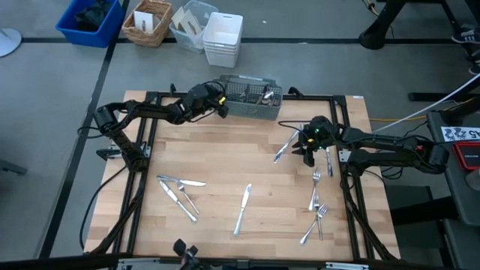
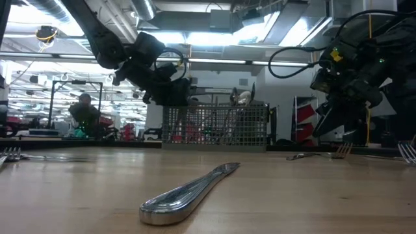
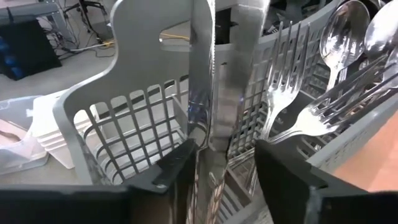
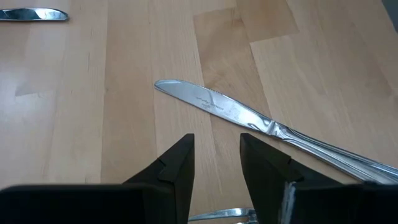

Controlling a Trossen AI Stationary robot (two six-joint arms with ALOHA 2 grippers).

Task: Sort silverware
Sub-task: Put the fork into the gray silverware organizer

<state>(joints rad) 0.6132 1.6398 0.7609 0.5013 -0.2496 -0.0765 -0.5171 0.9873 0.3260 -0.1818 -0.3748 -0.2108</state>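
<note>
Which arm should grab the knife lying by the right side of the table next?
Right, probably. The right gripper hovers open just short of that knife, while the left gripper is at the caddy, letting go of another knife.

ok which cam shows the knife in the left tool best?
Left wrist view: the knife fills the frame, being released by the left tool at the caddy. High and low views hide it behind the arm; right wrist misses it.

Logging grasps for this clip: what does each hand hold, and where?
Left hand is letting go of a table knife near its handle end, blade up, in the caddy. Right hand holds nothing.
</note>
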